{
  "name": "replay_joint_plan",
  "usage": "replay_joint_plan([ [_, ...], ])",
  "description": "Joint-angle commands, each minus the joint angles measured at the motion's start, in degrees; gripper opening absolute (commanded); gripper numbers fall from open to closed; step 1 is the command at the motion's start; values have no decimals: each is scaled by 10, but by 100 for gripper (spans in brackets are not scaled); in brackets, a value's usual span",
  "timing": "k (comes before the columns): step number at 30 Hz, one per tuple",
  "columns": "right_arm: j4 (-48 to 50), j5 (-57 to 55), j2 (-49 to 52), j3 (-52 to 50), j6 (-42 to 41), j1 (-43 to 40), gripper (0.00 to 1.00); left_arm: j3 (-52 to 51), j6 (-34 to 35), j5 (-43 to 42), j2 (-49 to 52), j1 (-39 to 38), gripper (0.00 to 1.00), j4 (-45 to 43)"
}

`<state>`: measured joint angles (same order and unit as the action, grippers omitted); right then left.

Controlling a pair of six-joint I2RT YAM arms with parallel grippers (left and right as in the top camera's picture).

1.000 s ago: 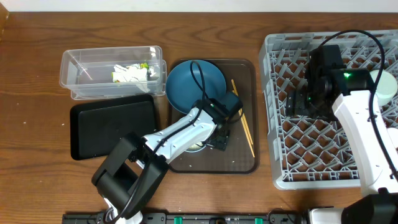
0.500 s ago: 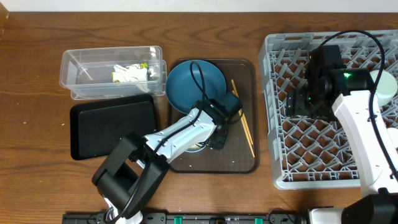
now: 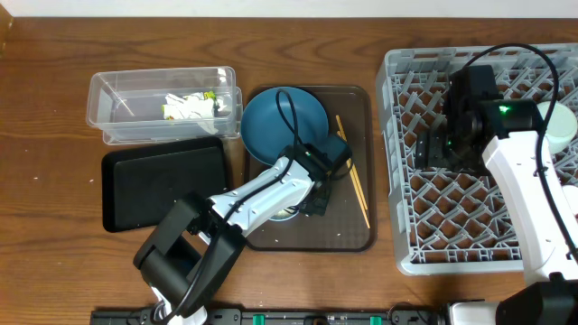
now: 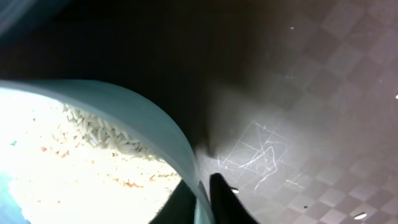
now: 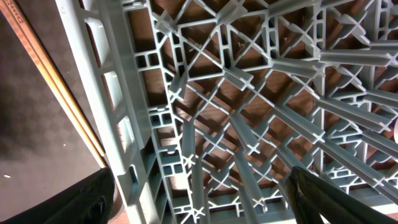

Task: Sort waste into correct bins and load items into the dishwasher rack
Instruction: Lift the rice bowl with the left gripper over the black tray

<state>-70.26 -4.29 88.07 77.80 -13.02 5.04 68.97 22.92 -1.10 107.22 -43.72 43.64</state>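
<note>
Left claw (image 4: pixel 203 188) on bowl (image 4: pixel 152 121) rim (rice (image 4: pixel 93 127) inside)

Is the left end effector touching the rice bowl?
Touching. Left wrist view: the left end effector is shut on the rice bowl at its rim, one finger inside, one outside.

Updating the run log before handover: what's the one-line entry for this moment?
left gripper: jaws shut on rim of small bowl of rice scraps, on brown tray | right gripper: jaws open above dishwasher rack
</note>
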Motion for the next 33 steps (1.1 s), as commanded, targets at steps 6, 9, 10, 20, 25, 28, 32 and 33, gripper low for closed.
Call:
replay_joint_plan([
  [6,-2,2,0,1,-6,-1,87,2,2,3,-16,-1,6,38],
  [9,-2,2,0,1,-6,-1,87,7,2,4,-57,0,6,52],
  [10,-3,2,0,1,-6,-1,87,7,2,5,-71,2,6,56],
  [20,-3,2,0,1,-6,-1,87,7,-24,41,-224,95,6,125],
  [25,-5,2,0,1,-6,-1,85,7,-85,-31,-252,217,6,133],
  [28,-8,2,0,1,-6,-1,85,5,-122,-114,-250,299,6,132],
  [32,-10,2,0,1,-6,-1,85,-6,-160,-213,-248,412,6,125],
  [33,-10,2,0,1,-6,-1,85,-8,-170,-240,-247,438,6,124],
])
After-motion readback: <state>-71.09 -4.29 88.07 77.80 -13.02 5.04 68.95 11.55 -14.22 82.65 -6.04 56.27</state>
